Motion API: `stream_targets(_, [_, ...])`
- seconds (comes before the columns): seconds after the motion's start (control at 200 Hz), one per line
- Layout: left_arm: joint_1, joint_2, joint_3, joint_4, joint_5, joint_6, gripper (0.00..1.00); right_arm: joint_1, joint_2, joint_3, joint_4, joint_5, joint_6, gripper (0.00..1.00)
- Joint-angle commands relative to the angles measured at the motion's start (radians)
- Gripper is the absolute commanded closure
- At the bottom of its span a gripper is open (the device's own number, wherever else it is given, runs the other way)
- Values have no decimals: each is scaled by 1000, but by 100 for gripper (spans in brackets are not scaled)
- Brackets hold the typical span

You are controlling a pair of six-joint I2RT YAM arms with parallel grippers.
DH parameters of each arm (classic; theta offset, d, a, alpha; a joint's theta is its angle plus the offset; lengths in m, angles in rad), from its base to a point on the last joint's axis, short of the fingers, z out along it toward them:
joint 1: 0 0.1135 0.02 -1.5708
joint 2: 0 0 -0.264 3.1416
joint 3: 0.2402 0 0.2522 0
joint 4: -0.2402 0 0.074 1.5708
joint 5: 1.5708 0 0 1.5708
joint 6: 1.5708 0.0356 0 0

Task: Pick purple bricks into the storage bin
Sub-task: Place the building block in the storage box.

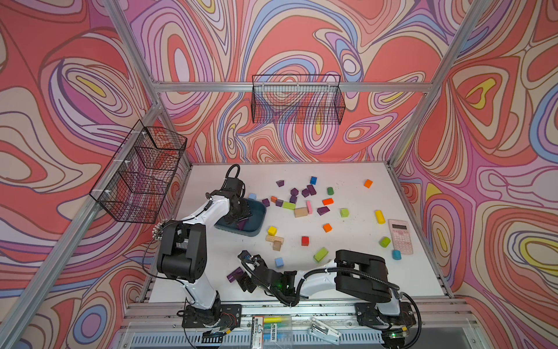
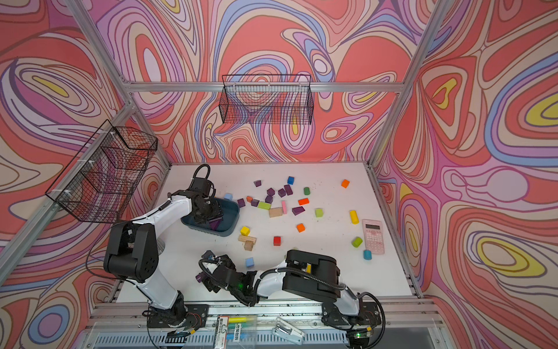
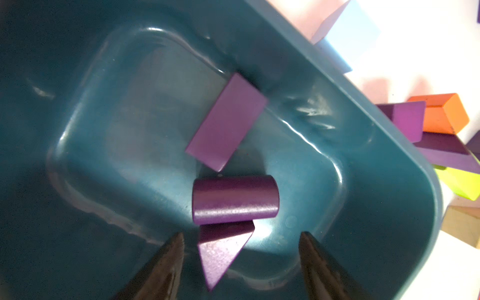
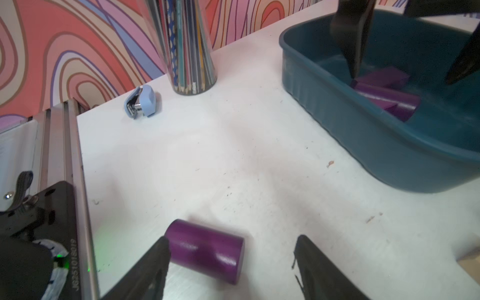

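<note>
Centring counts: right gripper (image 4: 231, 240), open, brackets the purple cylinder (image 4: 205, 250) lying on the near-left table (image 4: 233, 155); close squarely on its flat ends. Left gripper (image 3: 241, 235) hangs open over the storage bin (image 3: 384, 155) holding 3 purple bricks (image 3: 226, 122).

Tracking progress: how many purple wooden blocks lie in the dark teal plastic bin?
3: a purple wooden cuboid near the dark teal bin's wall, a purple cylinder mid-floor, a purple triangular wedge touching it, between the left gripper's open fingers. The gripper may hide others.
</note>
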Motion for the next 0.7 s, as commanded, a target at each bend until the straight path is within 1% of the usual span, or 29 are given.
stream_targets(0.0, [6, 9, 9, -14, 22, 17, 24, 24, 40, 37, -59, 77, 25, 21])
stream_targets(0.195, [20, 4, 14, -8, 42, 22, 24, 34, 120, 126, -173, 82, 81, 21])
stream_targets(0.3, [36, -6, 4, 5, 56, 21, 24, 35, 164, 160, -206, 108, 122, 22])
stream_targets(0.446, [59, -10, -3, 21, 92, 11, 24, 36, 222, 218, -245, 107, 153, 22])
stream_targets(0.556, [64, -20, -8, 20, 103, 8, 24, 37, 234, 216, -218, 109, 161, 22])
stream_targets(0.696, [64, -36, -1, 14, 114, 4, 23, 37, 254, 237, -203, 108, 124, 21])
